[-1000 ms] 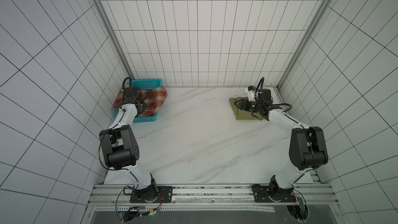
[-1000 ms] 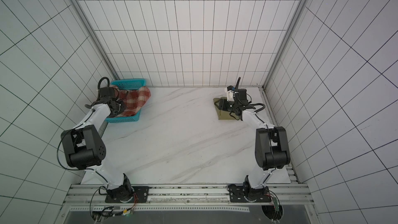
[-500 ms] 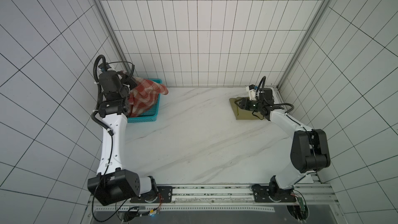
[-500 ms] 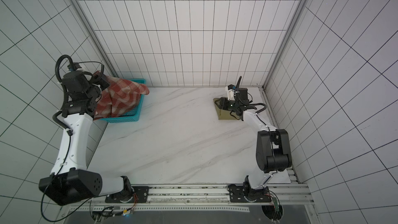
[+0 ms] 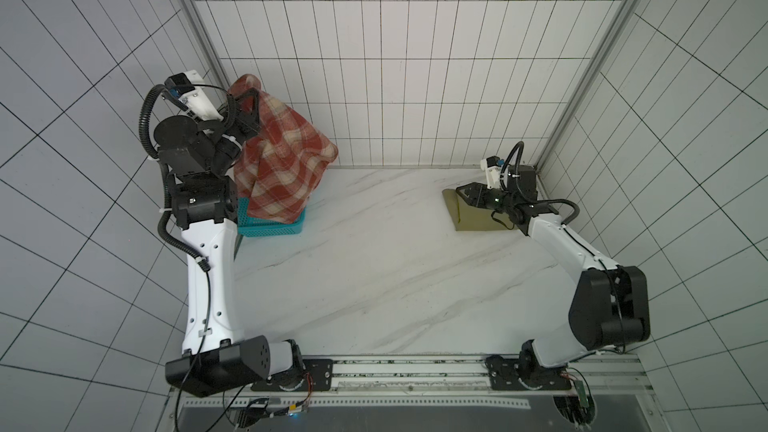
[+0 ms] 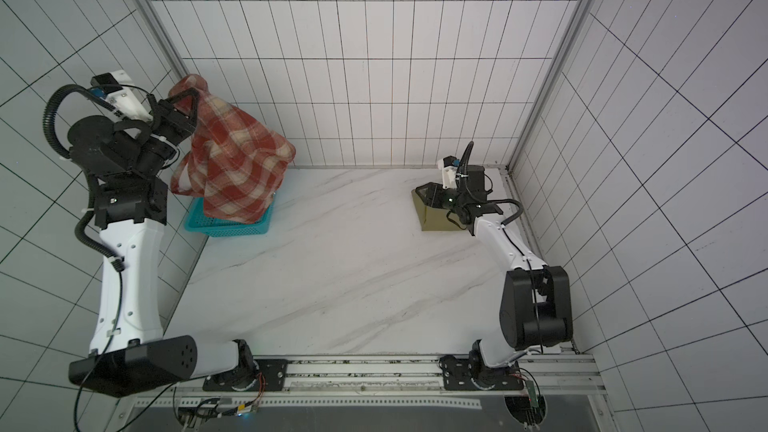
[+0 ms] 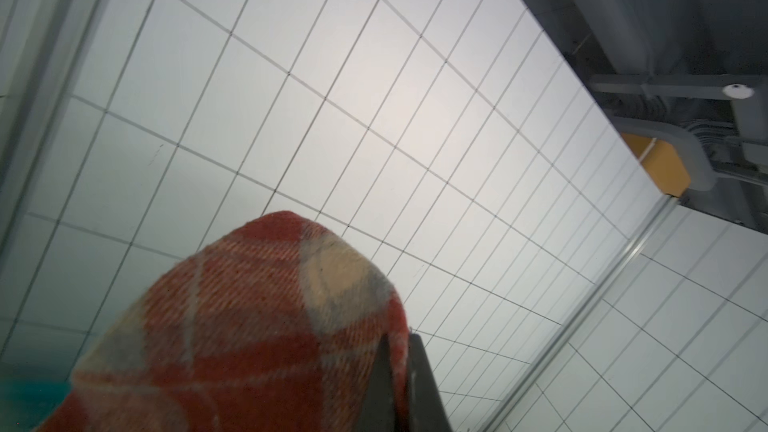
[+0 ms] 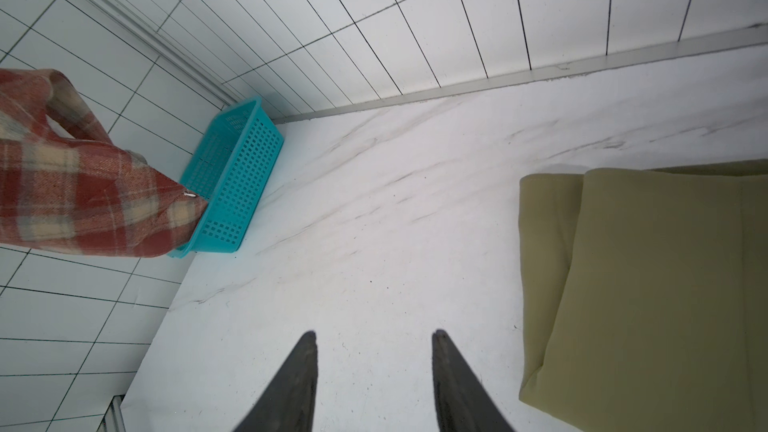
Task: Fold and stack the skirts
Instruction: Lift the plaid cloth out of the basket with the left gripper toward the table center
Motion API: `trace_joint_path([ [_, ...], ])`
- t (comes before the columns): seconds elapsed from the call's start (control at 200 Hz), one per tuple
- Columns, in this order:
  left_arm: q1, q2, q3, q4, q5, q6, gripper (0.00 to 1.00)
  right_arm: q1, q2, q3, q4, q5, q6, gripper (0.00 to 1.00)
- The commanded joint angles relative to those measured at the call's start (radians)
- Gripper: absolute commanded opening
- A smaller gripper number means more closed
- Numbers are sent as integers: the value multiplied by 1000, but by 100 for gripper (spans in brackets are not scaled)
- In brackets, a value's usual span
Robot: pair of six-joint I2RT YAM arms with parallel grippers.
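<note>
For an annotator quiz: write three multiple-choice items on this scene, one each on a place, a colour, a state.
1. Where is the olive skirt? A) in the basket B) folded on the table, far right C) hanging in the air
2. What colour is the basket? A) teal B) yellow C) black
3. The left gripper is: A) open, empty B) shut on the plaid skirt C) out of view
Answers: 1 B, beside the right gripper; 2 A, teal plastic; 3 B, cloth pinched and hanging.

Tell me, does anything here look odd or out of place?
Only the red plaid skirt: it hangs bunched from the shut left gripper, above the teal basket. The olive skirt lies neatly folded on the table. Nothing looks spilled or damaged.
</note>
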State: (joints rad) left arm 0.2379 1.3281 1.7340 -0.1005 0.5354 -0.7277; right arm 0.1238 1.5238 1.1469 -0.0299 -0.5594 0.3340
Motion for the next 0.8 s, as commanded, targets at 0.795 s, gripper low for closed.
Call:
trace_joint_path([
  [0.795,-581,190,-56,432,-22,-148,0,21,-282,-173,-129,87,-47,46],
])
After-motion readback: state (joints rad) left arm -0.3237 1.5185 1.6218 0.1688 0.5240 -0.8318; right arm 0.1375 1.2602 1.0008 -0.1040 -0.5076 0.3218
